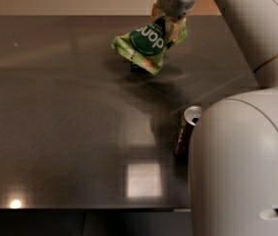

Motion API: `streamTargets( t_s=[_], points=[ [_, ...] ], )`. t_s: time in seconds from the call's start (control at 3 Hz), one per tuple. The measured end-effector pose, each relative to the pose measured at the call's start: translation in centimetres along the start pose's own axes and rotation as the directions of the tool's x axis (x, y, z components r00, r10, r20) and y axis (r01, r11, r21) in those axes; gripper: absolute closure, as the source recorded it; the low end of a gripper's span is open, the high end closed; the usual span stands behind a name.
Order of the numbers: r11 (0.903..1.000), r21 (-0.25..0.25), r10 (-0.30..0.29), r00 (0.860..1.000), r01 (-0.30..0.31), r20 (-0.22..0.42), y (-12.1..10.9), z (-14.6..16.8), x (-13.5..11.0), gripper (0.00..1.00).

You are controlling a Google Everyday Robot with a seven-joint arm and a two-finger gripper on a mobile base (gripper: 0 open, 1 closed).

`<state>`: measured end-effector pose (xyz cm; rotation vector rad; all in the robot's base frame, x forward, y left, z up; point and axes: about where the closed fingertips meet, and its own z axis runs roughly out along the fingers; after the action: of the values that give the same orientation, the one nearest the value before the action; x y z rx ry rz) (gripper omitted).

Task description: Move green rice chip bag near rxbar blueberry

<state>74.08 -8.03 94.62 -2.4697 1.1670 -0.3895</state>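
The green rice chip bag (147,44) hangs tilted above the far middle of the dark table (55,122), its white lettering upside down. My gripper (170,18) comes down from the top and is opening at the bag's upper right end. Just under the bag's lower edge a small dark piece (135,68) shows on the table; it is probably the rxbar blueberry, mostly hidden by the bag.
A brownish-gold drink can (186,130) stands upright at the right, partly behind my white arm (241,161), which fills the lower right. The table's front edge runs along the bottom, with a bright light reflection (143,180) near it.
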Motion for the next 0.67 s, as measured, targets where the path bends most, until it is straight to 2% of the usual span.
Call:
streamTargets(
  t_s=[0.33,0.67],
  points=[
    [0.9986,0.025,0.048,0.999,-0.047,-0.021,-0.4,-0.3,1.6,0.15],
    [0.9917,0.047,0.123,0.99,-0.12,-0.066,-0.2,-1.4,4.4,0.0]
  ],
)
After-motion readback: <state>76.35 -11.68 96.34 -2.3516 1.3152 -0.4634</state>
